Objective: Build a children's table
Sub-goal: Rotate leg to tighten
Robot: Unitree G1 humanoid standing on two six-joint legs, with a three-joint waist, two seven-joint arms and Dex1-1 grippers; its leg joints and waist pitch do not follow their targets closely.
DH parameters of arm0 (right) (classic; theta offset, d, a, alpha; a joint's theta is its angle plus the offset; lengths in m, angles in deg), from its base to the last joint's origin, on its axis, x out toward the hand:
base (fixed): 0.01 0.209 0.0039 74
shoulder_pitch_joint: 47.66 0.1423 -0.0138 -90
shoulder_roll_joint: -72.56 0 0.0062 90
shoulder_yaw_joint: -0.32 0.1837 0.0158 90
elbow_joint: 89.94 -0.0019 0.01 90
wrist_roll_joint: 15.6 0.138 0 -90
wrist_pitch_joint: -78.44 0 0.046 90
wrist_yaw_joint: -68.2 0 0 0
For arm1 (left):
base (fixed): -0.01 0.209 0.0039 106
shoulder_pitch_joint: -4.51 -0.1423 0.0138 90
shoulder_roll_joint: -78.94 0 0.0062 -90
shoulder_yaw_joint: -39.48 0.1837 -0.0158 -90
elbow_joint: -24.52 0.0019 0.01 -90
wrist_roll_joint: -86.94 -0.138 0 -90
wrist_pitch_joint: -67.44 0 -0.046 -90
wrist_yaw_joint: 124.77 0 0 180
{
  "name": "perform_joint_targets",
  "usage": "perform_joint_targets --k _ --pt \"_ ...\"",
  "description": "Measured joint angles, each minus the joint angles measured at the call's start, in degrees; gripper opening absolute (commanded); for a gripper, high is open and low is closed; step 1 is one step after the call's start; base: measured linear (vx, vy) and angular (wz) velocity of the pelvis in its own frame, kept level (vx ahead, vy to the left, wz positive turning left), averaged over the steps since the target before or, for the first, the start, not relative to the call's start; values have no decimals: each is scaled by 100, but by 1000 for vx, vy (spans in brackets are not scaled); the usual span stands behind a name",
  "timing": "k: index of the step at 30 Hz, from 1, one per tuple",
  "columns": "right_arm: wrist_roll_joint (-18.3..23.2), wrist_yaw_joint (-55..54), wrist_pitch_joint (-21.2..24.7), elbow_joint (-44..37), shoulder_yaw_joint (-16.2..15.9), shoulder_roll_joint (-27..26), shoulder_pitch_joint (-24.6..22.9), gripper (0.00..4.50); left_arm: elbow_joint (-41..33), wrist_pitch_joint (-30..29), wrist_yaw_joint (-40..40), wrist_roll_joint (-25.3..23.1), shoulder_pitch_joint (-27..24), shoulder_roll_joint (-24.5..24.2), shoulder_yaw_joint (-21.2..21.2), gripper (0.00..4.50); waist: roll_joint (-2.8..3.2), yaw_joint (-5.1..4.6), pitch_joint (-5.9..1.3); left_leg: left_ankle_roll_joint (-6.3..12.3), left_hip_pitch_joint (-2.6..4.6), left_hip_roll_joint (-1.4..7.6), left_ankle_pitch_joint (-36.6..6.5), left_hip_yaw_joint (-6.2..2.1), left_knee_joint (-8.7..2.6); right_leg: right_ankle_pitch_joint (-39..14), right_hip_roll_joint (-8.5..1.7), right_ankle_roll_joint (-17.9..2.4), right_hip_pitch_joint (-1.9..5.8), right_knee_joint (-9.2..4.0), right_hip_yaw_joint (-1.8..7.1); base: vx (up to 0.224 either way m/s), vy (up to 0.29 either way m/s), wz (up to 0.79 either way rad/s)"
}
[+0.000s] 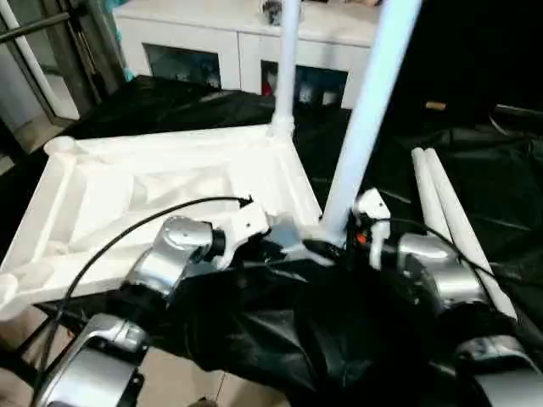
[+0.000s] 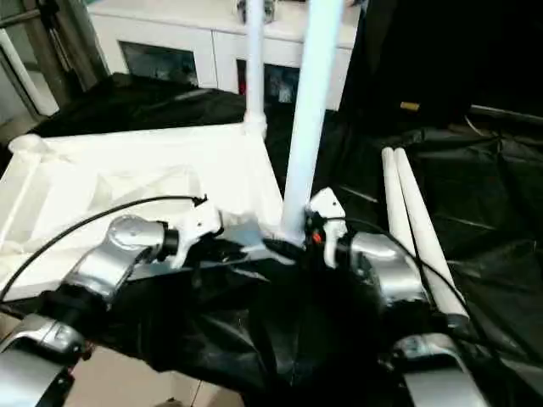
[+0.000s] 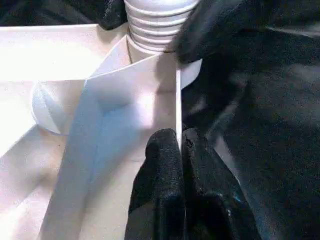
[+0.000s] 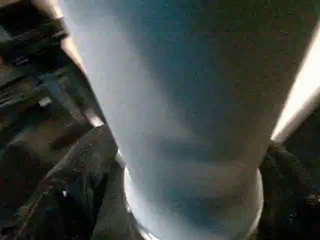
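Observation:
The children's table top (image 1: pixel 127 195) lies upside down on black cloth, ribs facing up. One white leg (image 1: pixel 287 68) stands upright in its far right corner. A second leg (image 1: pixel 365 127) stands in the near right corner, its threaded end (image 3: pixel 155 20) at the socket. My left gripper (image 3: pixel 179 137) is shut on the thin rim wall of the top just beside that near corner. My right gripper (image 1: pixel 333 246) is at the base of the near leg (image 4: pixel 190 125), which rises right in front of its camera. Two loose legs (image 1: pixel 445 212) lie side by side on the cloth to the right.
A white glass-door cabinet (image 1: pixel 212 42) stands behind the work. Black cloth (image 1: pixel 280 339) covers the surface and hangs in folds over the near edge. A black cable (image 1: pixel 127 233) arcs over my left forearm. Bare floor (image 1: pixel 25 110) shows at the far left.

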Motion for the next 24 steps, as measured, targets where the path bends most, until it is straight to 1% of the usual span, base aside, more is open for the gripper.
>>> perform_joint_targets --k 1,2,3,5,7,10,15,17,18,19,21,23,24 --pt "12 104 21 -40 -9 28 -34 356 -1 25 108 12 -2 -24 15 0 0 12 0 0 1 0 0 0 0 0 0 0 0 1 0 0 0 0" --pt "15 172 34 -88 -29 63 -62 340 -9 40 174 27 -11 -38 25 0 -1 23 0 0 3 0 0 0 0 0 0 0 0 1 0 0 0 0" --pt "16 257 57 -152 -76 110 -84 340 -24 51 238 46 -15 -68 45 0 -1 28 1 0 3 0 0 0 0 0 0 0 0 1 1 0 0 0" --pt "22 441 131 -296 -176 191 -133 317 -39 89 410 103 -29 -145 75 0 -5 46 3 0 3 0 0 1 1 0 0 0 1 2 1 0 0 0" --pt "23 503 154 -397 -188 208 -192 311 -39 139 486 135 -35 -180 103 0 -5 68 3 0 5 0 1 1 1 0 0 0 0 2 1 0 0 0" --pt "26 523 217 -451 -187 205 -220 289 -38 163 525 137 -39 -190 103 0 -9 76 4 -1 7 0 0 1 1 0 0 0 0 2 1 0 0 0" --pt "25 415 281 -533 -156 169 -277 281 -27 160 479 124 -46 -174 87 0 -10 77 3 -1 7 0 1 1 0 -1 0 1 4 4 2 0 0 0" --pt "-12 -46 281 -432 -51 6 -255 280 78 114 196 81 -43 -88 -5 0 -16 63 -1 -2 22 0 3 2 1 1 0 0 16 6 4 0 0 0" --pt "-71 -500 258 -253 56 -158 -178 280 169 76 -68 21 -14 0 -79 0 -25 43 -6 -7 28 0 6 1 7 3 0 1 19 12 4 0 0 0" --pt "-153 -1082 243 -32 150 -360 -6 280 284 -6 -394 -62 70 99 -123 0 -30 -9 -8 -14 30 0 11 -1 12 -10 0 25 18 11 4 0 0 0" --pt "-250 -1858 240 255 284 -555 196 279 419 -138 -850 -136 166 314 -130 0 -35 -63 -9 -15 29 -3 12 -1 16 -11 -4 27 21 -2 6 0 0 0" --pt "-260 -2368 225 364 366 -660 246 279 461 -257 -1191 -212 207 492 -125 0 -31 -64 -13 -13 31 -9 13 0 19 -11 -7 27 28 -4 11 0 0 0" --pt "-252 -2656 220 441 476 -773 270 278 534 -304 -1371 -250 254 579 -133 0 -33 -64 -17 -13 40 -9 13 0 18 -11 -7 28 35 -3 12 0 0 0"
